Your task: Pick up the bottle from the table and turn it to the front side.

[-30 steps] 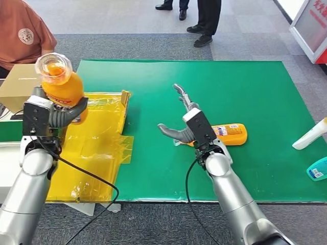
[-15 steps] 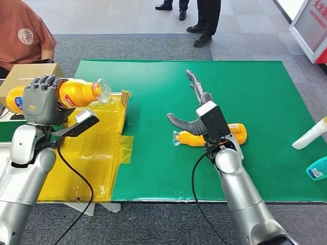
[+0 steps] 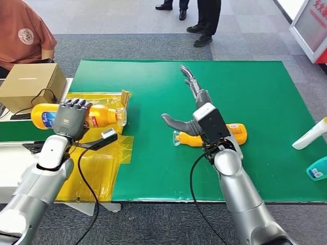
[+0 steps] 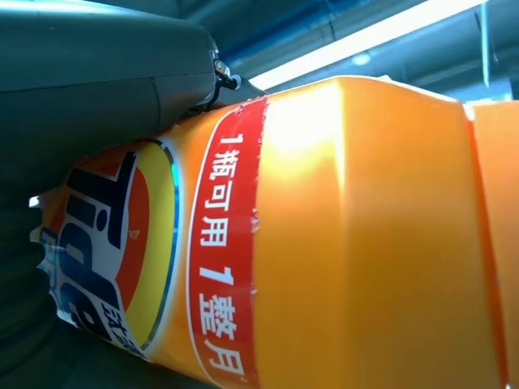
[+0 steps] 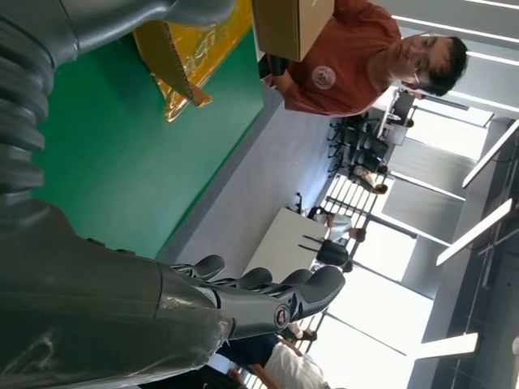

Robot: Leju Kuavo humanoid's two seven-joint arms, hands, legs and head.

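My left hand (image 3: 70,118) grips an orange detergent bottle (image 3: 98,115) lying sideways over the yellow tray (image 3: 96,153), its clear cap end toward the table's middle. Up close the bottle (image 4: 343,235) shows a red band with white characters and a blue, white and yellow logo. A second orange bottle (image 3: 235,133) lies flat on the green mat (image 3: 154,92), partly hidden behind my right hand (image 3: 194,109). That hand hangs open above the mat, fingers (image 5: 269,296) stretched out and thumb apart, holding nothing.
A cardboard box (image 3: 30,84) stands at the far left, with a person in an orange shirt (image 3: 23,30) behind it. A white bottle (image 3: 310,135) and a teal item (image 3: 317,169) lie at the mat's right edge. People's legs (image 3: 206,18) stand beyond the table.
My left hand has turned the bottle from mouth-up to lying sideways and lowered it toward the yellow tray. My right hand rose and shifted slightly right, still open.
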